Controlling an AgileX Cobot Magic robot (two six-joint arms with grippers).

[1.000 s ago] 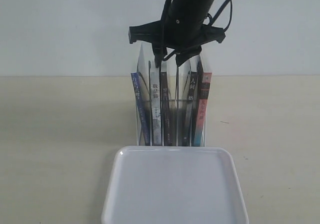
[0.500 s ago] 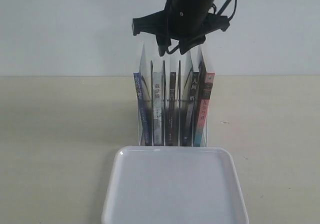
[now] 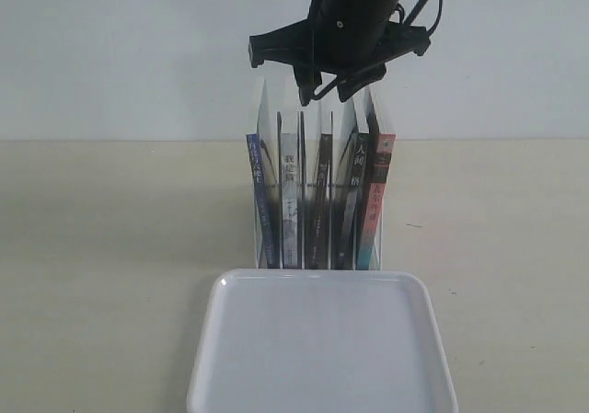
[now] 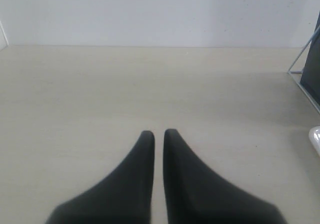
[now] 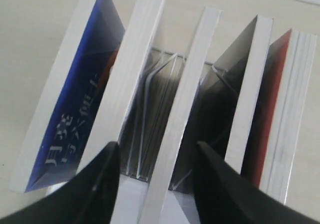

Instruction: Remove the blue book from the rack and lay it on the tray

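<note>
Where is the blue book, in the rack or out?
In. The blue book stands leaning in the rack's leftmost slot, beside the other books.

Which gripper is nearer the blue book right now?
Right. The right gripper hangs open above the middle of the rack, with the blue book at the rack's end below it. The left gripper is off to the side, over the table.

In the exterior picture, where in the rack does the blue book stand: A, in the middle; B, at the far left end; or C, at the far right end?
B: the blue book leans at the left end of the rack, with the other books all to its right.
</note>
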